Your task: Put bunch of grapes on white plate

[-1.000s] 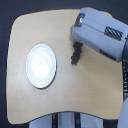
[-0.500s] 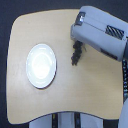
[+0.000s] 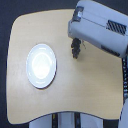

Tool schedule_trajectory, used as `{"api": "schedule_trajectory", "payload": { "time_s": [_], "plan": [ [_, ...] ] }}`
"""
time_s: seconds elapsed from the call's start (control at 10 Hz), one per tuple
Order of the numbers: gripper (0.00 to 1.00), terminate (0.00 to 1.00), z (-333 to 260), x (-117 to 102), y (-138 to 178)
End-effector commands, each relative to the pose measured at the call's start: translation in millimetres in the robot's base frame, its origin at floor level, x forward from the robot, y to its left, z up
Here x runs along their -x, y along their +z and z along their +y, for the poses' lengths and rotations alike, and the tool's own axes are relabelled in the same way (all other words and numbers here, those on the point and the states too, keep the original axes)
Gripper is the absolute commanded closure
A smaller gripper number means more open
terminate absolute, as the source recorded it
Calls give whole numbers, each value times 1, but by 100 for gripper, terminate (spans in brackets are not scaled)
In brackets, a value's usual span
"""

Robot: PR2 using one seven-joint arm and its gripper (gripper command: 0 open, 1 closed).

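Observation:
The white plate point(image 3: 41, 65) lies on the wooden table, toward the exterior view's left. A dark elongated cluster, the bunch of grapes point(image 3: 75, 49), shows under the tip of the grey arm, about a plate's width to the plate's right. My gripper point(image 3: 74, 44) comes down right at the bunch. Its dark fingers blend with the grapes, so whether they are closed on them is unclear. A thin stem-like line sticks out to the right of the cluster.
The bulky grey forearm point(image 3: 102, 27) covers the table's upper right corner. The rounded tabletop point(image 3: 75, 95) ends in a front edge near the bottom of the view. A dark cable point(image 3: 123, 80) hangs at the right edge.
The arm has shifted a little. The gripper and the dark cluster have moved toward the top of the view, still right of the plate, and the plate has not moved.

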Motion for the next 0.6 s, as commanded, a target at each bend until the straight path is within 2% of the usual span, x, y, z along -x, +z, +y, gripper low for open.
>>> {"api": "schedule_trajectory", "payload": {
  "time_s": [0.0, 0.2, 0.5],
  "plan": [
    [100, 0, 40, 29, 78],
    [100, 0, 70, 51, 88],
    [100, 0, 152, 80, 81]
  ]
}}
